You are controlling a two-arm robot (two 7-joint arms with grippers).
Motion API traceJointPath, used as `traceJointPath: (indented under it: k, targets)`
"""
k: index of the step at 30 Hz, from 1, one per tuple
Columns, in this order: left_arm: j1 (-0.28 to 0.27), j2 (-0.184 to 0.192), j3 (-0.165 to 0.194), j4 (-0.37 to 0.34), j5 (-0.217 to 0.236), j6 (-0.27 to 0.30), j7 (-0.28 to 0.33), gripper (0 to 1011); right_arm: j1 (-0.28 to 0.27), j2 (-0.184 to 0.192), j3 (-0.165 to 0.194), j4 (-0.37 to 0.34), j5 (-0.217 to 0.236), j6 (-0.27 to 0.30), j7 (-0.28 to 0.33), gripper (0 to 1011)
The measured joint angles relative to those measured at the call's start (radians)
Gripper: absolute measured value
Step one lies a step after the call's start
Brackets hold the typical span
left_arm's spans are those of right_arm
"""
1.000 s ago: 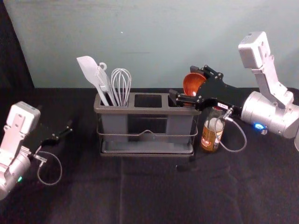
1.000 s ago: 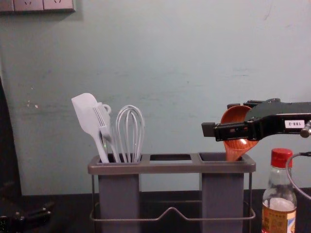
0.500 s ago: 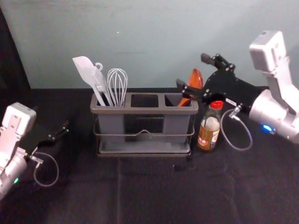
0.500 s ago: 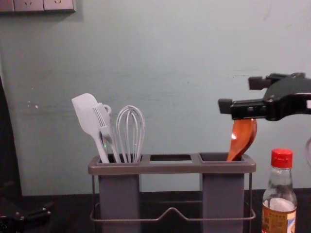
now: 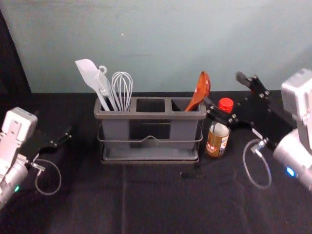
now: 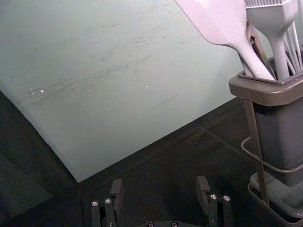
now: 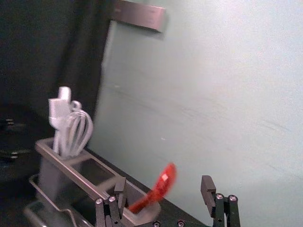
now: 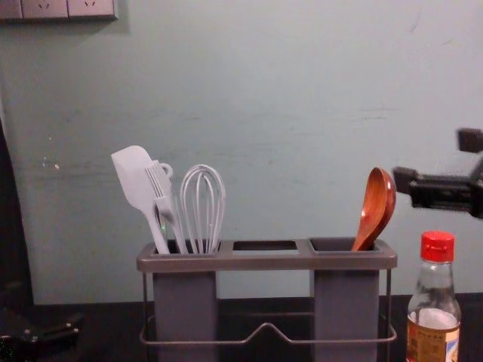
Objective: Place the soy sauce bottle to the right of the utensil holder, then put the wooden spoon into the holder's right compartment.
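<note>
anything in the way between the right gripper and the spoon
Nothing visible. In the chest view the right gripper, open, is just to the right of the spoon, with only air between them. The bottle stands lower down, right of the holder, not between the two.

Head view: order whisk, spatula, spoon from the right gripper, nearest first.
1. Spoon: right compartment, just left of the right gripper.
2. Whisk: left compartment, its right side.
3. Spatula: left compartment, leaning left.

This looks like a robotics lab, with robot arms [image 5: 294, 153] over black cloth [image 5: 151, 204] and wall sockets [image 8: 45, 7].
</note>
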Motion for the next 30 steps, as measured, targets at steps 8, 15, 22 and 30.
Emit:
traceJointPath:
  k: [8,15,22,30]
  targets:
    - [0.000,0.000,0.000,0.000,0.000,0.000,0.000,1011,-0.147,-0.090,0.029,-0.005,-0.092,-0.055,-0.178,1002]
    - [0.000,0.000,0.000,0.000,0.000,0.000,0.000,1011,-0.210,-0.150,0.036,0.032,-0.087,-0.073,-0.211,1002]
    - [0.000,0.000,0.000,0.000,0.000,0.000,0.000,1011,-0.238,-0.196,0.050,0.079,-0.060,-0.099,-0.216,1002]
    - [0.000,0.000,0.000,0.000,0.000,0.000,0.000,1011,-0.237,-0.223,0.059,0.108,-0.053,-0.106,-0.196,1002]
